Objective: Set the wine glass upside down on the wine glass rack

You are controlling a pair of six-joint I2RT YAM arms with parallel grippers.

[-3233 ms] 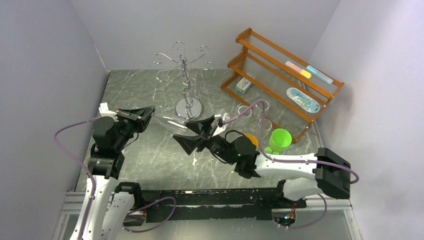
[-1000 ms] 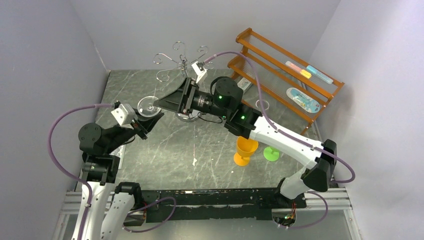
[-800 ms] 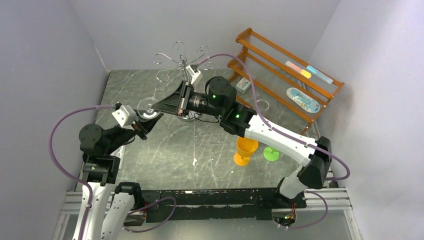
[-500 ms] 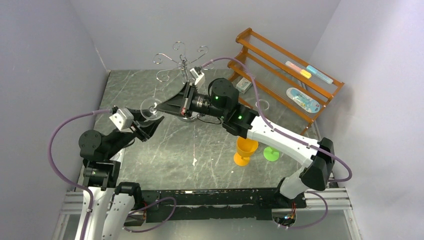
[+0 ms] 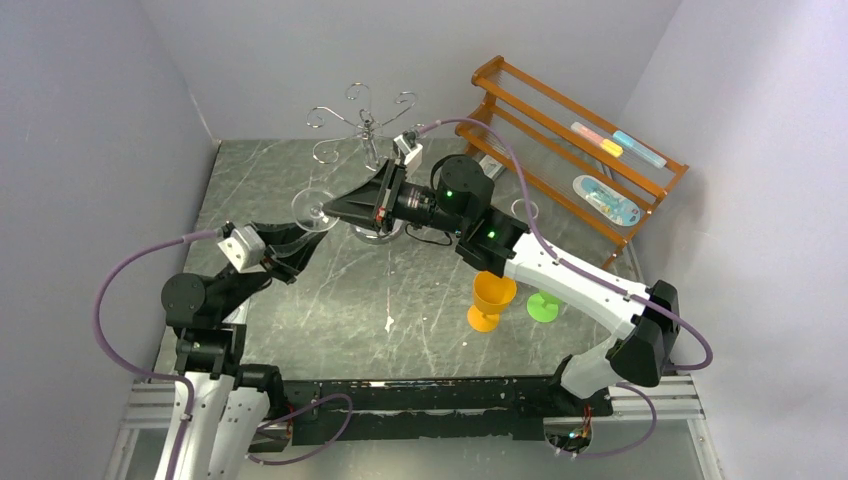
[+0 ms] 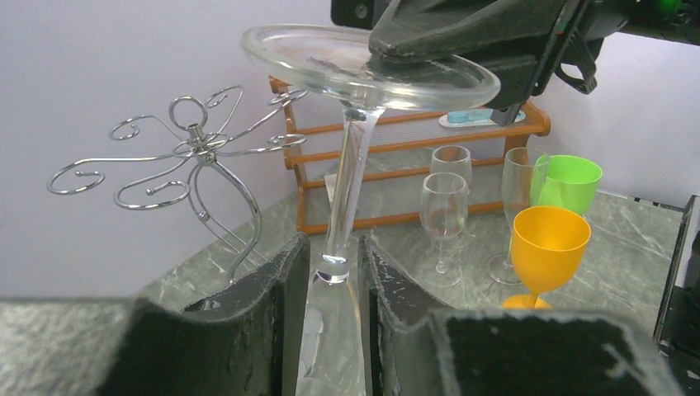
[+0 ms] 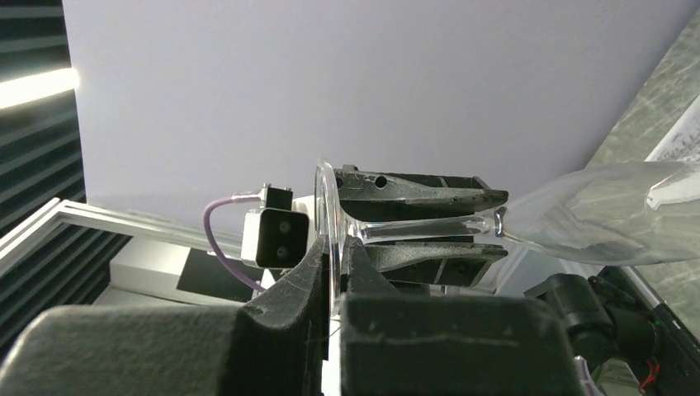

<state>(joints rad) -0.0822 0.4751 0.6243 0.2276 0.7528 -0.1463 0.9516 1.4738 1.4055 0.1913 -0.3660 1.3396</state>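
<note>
Right claw [image 7: 333, 252] is clenched on the edge of the flat round foot of the clear stemmed wine glass [image 6: 351, 157]. The foot disc sits pinched between my two black fingers.

Left claw [image 6: 330, 247] is released: its fingers stand apart with the thin stem running up between them and a gap on each side. The bowl sits low between those fingers. I can't tell if it touches the pads.

The glass is off the grey marbled surface [image 5: 330, 300], foot up and bowl down, hanging below my right claw and down between my left claw's fingers. It looks a bit tilted from the top view.

The shiny chrome wire rack with curled arms [image 5: 366, 125] stands beyond my right claw, just behind its wrist, and up to the left of my left claw in the wrist view. Nothing hangs on it.

Progress, my read:
- Done: pickup, flip to upside down, and handover to the right claw.
- Left: close the left claw on the glass again, then open the right claw.
- Left: carry the glass over to a wire arm.
- Left: slide the stem in so the foot rests on the wires, then let go.

About halfway.

The orange goblet [image 5: 492, 295], the green cup [image 5: 543, 305] and the orange-brown slatted wooden shelf [image 5: 560, 150] lie well off behind my right claw, out of the way.
</note>
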